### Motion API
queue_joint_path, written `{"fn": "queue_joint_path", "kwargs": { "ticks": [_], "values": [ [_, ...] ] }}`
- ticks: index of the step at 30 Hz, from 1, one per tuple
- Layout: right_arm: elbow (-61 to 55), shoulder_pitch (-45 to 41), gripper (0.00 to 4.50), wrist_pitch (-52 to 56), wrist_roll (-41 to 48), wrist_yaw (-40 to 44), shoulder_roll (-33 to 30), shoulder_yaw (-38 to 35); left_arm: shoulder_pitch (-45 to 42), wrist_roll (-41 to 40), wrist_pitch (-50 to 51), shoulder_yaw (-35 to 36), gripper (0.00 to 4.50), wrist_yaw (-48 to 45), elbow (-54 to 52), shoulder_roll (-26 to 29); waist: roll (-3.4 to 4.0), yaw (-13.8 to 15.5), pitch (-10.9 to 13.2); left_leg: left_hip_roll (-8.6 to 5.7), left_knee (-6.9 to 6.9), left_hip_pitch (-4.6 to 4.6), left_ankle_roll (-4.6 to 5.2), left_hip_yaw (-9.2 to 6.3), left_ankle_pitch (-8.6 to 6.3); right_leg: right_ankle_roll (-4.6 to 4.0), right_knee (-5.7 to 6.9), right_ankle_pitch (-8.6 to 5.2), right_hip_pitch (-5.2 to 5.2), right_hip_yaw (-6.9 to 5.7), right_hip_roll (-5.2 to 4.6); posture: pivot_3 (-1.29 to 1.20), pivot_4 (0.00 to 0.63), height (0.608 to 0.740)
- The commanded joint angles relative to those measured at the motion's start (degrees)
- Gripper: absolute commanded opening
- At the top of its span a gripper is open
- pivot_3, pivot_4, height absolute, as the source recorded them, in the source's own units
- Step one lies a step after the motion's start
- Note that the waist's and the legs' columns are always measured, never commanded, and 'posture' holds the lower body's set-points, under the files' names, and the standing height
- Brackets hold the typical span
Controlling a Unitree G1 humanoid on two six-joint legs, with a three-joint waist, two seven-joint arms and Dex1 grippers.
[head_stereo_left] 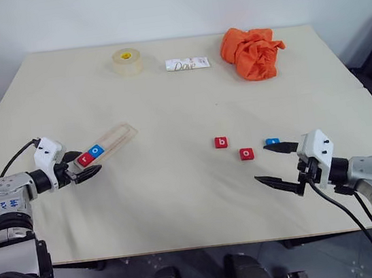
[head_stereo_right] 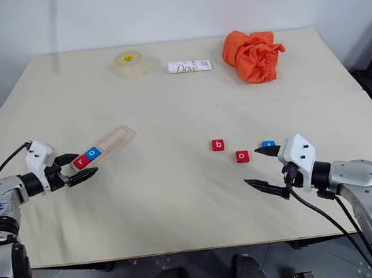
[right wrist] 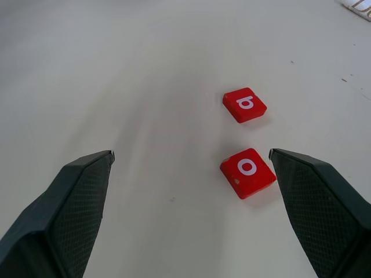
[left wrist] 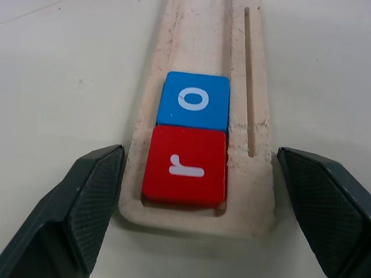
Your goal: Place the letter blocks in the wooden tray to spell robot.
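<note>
Orange crumpled cloth (head_stereo_left: 253,51), tape roll (head_stereo_left: 127,61) at table's far edge, clear of blocks. Left gripper (left wrist: 197,191) wide around pale wooden tray (left wrist: 200,35) end; right gripper (right wrist: 191,174) wide, empty.

Left gripper (head_stereo_left: 85,164) low, jaws parted; right gripper (head_stereo_left: 276,164) spread wide, empty.

r (left wrist: 184,166), o (left wrist: 194,101) in wooden tray (head_stereo_left: 118,137) (b (head_stereo_left: 221,142), o (head_stereo_left: 246,153), blue blk (head_stereo_left: 272,142) loose)
</note>
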Motion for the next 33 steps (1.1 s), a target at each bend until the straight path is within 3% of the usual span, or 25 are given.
{"fn": "queue_joint_path", "kwargs": {
  "ticks": [1, 6, 11, 21, 26, 33],
  "values": [
    [-1.9, 0.7, 4.48, -0.2, 1.3, -0.3, -0.8, -1.9, -0.9, 1.5, 0.0, -0.6, 4.5, 1.3, 1.3, 0.2, 0.0, 0.0, 0.0, 0.0, 0.01, 0.0, 0.0, 0.0, 0.0, 0.0, 0.02, 0.0, 0.0, 0.0, 0.0, 0.0, 0.15, 0.74],
    [-1.5, 0.5, 4.48, -0.6, 1.1, -0.2, -0.8, -1.8, -0.4, 3.4, 1.5, -2.7, 4.5, -1.0, 1.8, 0.1, 0.0, 0.0, 0.0, 0.0, 0.05, 0.02, 0.01, 0.0, 0.01, 0.0, 0.08, 0.0, 0.01, 0.0, 0.0, 0.0, 0.15, 0.74],
    [-0.5, -0.8, 4.5, -1.2, 0.7, -0.1, -0.5, -1.2, 0.6, 3.5, 2.0, -3.1, 3.39, -0.8, 1.8, 0.0, 0.02, 0.0, 0.0, 0.0, 0.12, 0.1, 0.01, 0.0, 0.01, 0.0, 0.14, 0.0, 0.07, 0.02, -0.01, 0.0, 0.15, 0.74],
    [1.4, -3.0, 4.5, -2.3, -0.2, -0.3, 0.4, 0.2, 0.4, 1.3, 0.7, -1.7, 3.39, -5.1, -1.7, -0.1, 0.01, -0.1, 0.0, 0.0, 0.17, 0.08, 0.02, -0.02, 0.01, 0.0, 0.18, 0.0, 0.06, 0.02, -0.01, 0.0, 0.15, 0.74],
    [2.8, -4.0, 4.5, -3.2, -0.3, -0.1, 0.6, 0.7, 3.2, -0.4, 1.8, -2.3, 3.39, -9.8, -11.3, -0.7, 0.01, 0.0, 0.0, 0.0, 0.17, 0.04, 0.02, -0.01, 0.01, 0.0, 0.17, 0.0, 0.06, 0.02, -0.02, 0.0, 0.15, 0.74],
    [7.5, -6.9, 4.5, -5.6, -0.7, 1.6, 0.5, 1.7, 12.2, -4.8, 11.5, -4.5, 3.39, -12.6, -40.8, -3.4, 0.0, -0.1, 0.0, 0.01, 0.22, -0.03, 0.02, -0.04, 0.01, 0.01, 0.17, 0.0, 0.04, 0.03, -0.01, 0.0, 0.15, 0.74]
  ]
}}
